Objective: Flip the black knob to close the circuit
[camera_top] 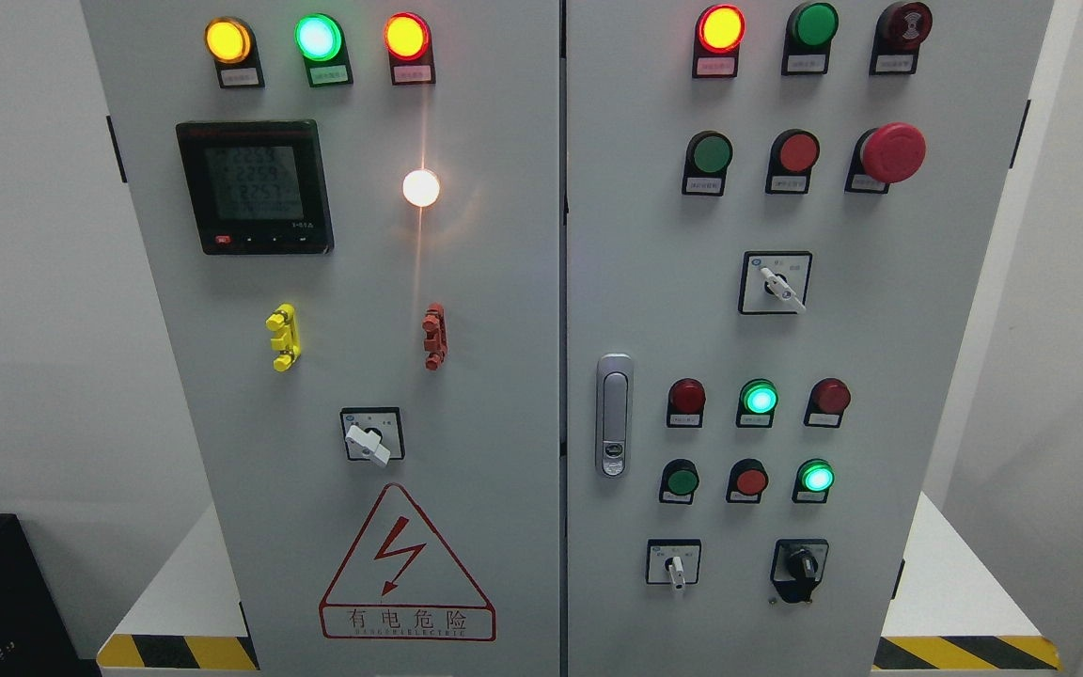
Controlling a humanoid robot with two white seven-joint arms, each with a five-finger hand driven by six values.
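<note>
Down near the bottom right corner of the right cabinet door (pixel 654 310) sits the black knob (pixel 801 567), on its own black plate, pointer looking roughly straight down, nothing touching it. Neither robot hand is in the shot, so I can't tell whether the fingers are spread, curled or pinching anything. Just to the knob's left along the same bottom row is a small white-handled selector switch (pixel 674 566). Above those two are two rows of three round lamps and buttons; the middle one of the upper row (pixel 760 399) and the right one of the lower row (pixel 817 477) glow green. Higher up, about mid-door, there's another white-handled rotary switch (pixel 776 284), and near the top right corner a big red mushroom stop button (pixel 892 152). A lit red lamp (pixel 721 28) is at that door's top edge. The silver door latch (pixel 613 414) runs along the door's left edge. Over on the left door (pixel 494 395), a digital meter (pixel 255 186) sits upper left, three lit lamps line the top edge, a bright white light (pixel 421 187) glares mid-door, and a red electric hazard triangle (pixel 407 569) sits by the bottom edge. Nothing's blocking the knob.
</note>
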